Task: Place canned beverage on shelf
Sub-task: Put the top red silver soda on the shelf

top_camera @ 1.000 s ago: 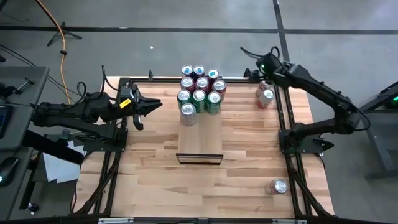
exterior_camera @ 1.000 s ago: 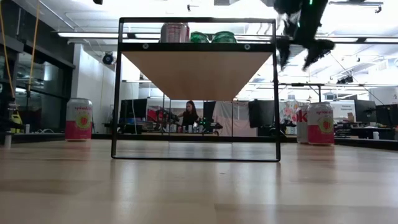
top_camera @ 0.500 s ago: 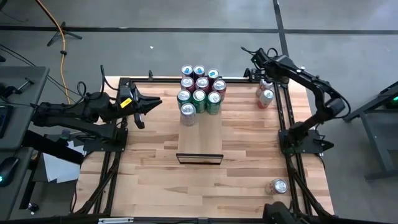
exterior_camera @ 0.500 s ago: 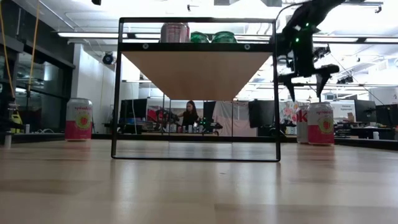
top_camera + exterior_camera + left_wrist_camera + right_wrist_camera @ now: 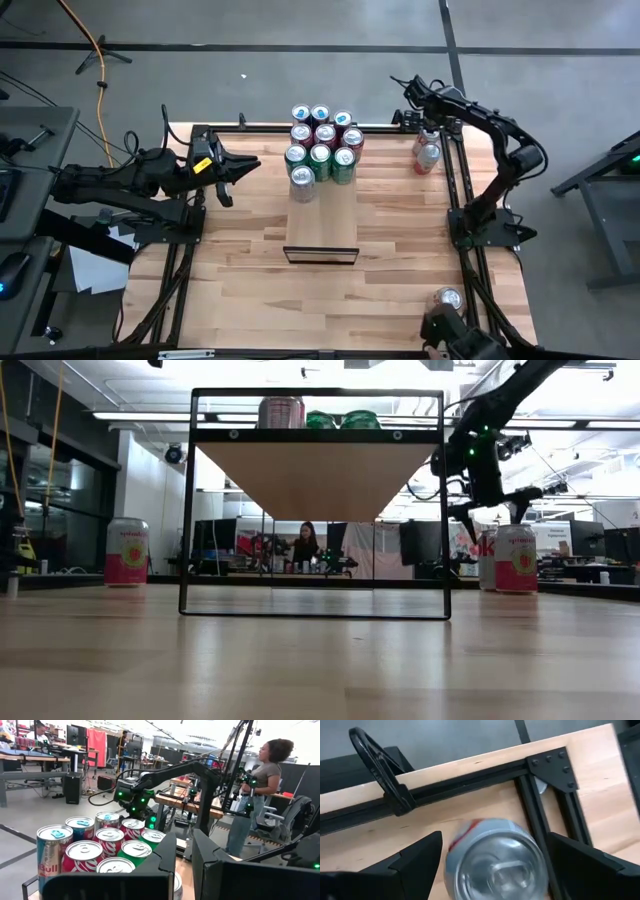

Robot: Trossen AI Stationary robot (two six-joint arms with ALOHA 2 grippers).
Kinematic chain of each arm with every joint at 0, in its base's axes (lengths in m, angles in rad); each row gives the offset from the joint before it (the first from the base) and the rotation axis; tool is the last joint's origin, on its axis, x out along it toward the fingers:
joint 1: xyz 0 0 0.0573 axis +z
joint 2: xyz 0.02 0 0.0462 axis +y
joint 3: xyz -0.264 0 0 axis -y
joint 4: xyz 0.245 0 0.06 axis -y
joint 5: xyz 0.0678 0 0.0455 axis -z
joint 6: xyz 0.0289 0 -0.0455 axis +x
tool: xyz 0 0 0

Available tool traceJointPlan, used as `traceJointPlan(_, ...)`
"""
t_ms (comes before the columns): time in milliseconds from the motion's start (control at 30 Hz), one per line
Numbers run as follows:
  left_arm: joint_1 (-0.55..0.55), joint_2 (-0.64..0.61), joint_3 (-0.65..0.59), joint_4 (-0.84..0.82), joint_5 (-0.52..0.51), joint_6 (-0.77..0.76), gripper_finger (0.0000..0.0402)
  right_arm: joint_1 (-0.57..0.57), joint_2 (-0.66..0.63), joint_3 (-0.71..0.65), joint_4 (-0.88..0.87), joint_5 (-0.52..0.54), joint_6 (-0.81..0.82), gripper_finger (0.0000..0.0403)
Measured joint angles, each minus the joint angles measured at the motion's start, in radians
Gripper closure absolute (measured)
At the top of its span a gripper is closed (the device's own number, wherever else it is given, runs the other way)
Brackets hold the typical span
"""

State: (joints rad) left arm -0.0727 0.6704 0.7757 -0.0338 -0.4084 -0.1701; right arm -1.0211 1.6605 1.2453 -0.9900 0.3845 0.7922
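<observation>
Right claw [image 5: 428,133] partly hides the pink can [image 5: 428,157] beneath it at the counter's [image 5: 400,250] far right corner; fingers apart, straddling the can top, not clamped; left claw [image 5: 240,168] together, beside shelf [image 5: 320,222].

Shelf [image 5: 322,220]: long pale wood panel, dark frame at its near end, table centre, carrying a cluster of upright cans [image 5: 322,145] at its far end. Pink can [image 5: 427,156] upright near far right corner; another [image 5: 447,299] near right edge.
</observation>
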Motion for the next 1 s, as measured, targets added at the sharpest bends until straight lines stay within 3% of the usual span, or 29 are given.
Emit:
traceJointPlan(267,0.000,0.000,0.000,0.000,-0.002,-0.011,0.0402,-0.044,0.088,0.000,0.020,-0.122,-0.080,0.0059)
traceJointPlan(433,0.000,0.000,0.000,0.001,-0.008,-0.020,0.0402,-0.046,0.118,0.000,0.026,-0.135,-0.129,0.0063)
traceJointPlan(667,0.000,0.000,0.000,0.001,-0.007,-0.055,0.0402,-0.039,0.110,0.000,0.029,-0.142,-0.199,0.0113)
traceJointPlan(833,0.000,0.000,0.000,0.001,-0.007,-0.055,0.0402,-0.012,0.021,0.019,-0.022,-0.131,-0.272,0.0114)
traceJointPlan(1000,0.000,0.002,0.000,0.001,-0.007,-0.055,0.0401,0.035,-0.146,0.082,-0.036,-0.131,-0.348,0.0114)
